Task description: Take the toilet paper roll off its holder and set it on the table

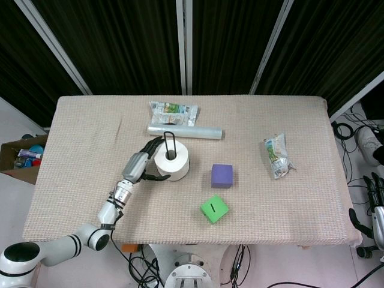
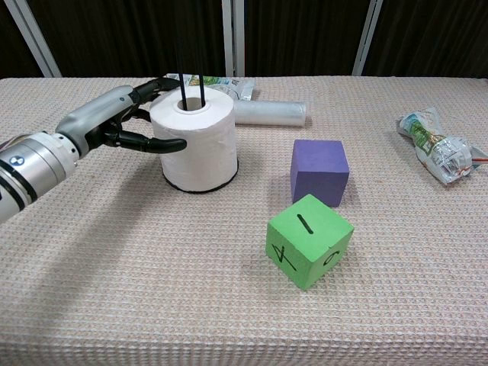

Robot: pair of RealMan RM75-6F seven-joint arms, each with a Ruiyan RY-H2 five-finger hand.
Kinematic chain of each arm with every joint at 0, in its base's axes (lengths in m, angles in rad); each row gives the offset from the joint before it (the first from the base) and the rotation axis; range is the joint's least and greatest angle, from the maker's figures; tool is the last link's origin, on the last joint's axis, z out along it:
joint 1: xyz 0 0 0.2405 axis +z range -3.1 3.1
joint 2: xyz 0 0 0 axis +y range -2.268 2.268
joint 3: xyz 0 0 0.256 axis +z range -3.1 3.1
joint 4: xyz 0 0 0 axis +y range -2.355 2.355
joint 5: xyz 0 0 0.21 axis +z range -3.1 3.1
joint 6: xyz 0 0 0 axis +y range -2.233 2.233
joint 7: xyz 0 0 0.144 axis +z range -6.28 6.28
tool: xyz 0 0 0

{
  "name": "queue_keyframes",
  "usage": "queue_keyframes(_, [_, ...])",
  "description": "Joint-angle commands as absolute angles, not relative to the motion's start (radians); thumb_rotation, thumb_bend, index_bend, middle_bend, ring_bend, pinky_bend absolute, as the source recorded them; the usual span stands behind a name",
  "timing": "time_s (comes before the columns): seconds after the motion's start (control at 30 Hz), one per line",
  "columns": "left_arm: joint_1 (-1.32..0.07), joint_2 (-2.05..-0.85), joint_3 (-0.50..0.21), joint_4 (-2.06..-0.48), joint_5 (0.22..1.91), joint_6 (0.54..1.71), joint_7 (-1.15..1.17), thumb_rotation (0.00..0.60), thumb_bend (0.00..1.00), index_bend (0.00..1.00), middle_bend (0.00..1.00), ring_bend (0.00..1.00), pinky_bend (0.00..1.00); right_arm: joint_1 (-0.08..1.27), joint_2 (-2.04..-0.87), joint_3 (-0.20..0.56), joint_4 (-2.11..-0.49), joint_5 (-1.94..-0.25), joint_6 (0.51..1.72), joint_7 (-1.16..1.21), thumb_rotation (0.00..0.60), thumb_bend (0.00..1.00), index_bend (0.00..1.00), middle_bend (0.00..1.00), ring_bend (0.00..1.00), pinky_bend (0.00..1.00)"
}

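Note:
The white toilet paper roll [image 1: 172, 162] [image 2: 197, 143] stands upright on its holder, whose black wire post [image 1: 170, 143] [image 2: 192, 80] rises through the core and whose dark base rim shows under the roll. My left hand [image 1: 144, 163] [image 2: 114, 122] wraps the roll's left side: the thumb lies against the near face and the other fingers reach round the back. My right hand [image 1: 377, 207] hangs off the table's right edge, higher than the table top, fingers apart and holding nothing; the chest view does not show it.
A purple cube [image 1: 221, 176] [image 2: 319, 171] and a green cube [image 1: 213, 208] [image 2: 308, 240] sit right of the roll. Behind it lie a clear plastic-wrapped tube [image 1: 185, 131] [image 2: 269, 113] and a snack packet [image 1: 173, 112]. A crumpled packet [image 1: 276, 156] [image 2: 437, 146] lies far right.

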State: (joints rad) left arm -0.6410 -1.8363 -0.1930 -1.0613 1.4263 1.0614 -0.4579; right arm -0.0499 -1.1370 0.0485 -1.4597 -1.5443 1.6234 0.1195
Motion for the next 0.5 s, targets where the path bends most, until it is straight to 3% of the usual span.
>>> queue_keyframes(0.03, [-0.65, -1.846, -0.197, -1.05, 1.421, 1.055, -0.473, 0.381, 0.04, 0.0, 0.0, 0.0, 0.19, -0.052, -1.135, 0.048, -1.46, -1.543, 1.625, 0.118, 0.6, 0.3, 0.0, 0.0, 0.0, 0.0])
queue_keyframes(0.4, [-0.673, -1.869, -0.203, -1.037, 1.421, 1.047, -0.581, 0.384, 0.04, 0.0, 0.0, 0.0, 0.19, -0.052, -1.13, 0.052, -1.461, -1.535, 1.618, 0.117, 0.6, 0.3, 0.0, 0.0, 0.0, 0.0])
queue_keyframes(0.5, [-0.679, -1.879, -0.208, -1.023, 1.413, 1.04, -0.594, 0.408, 0.04, 0.0, 0.01, 0.0, 0.19, -0.051, -1.131, 0.053, -1.459, -1.532, 1.614, 0.119, 0.6, 0.3, 0.0, 0.0, 0.0, 0.0])
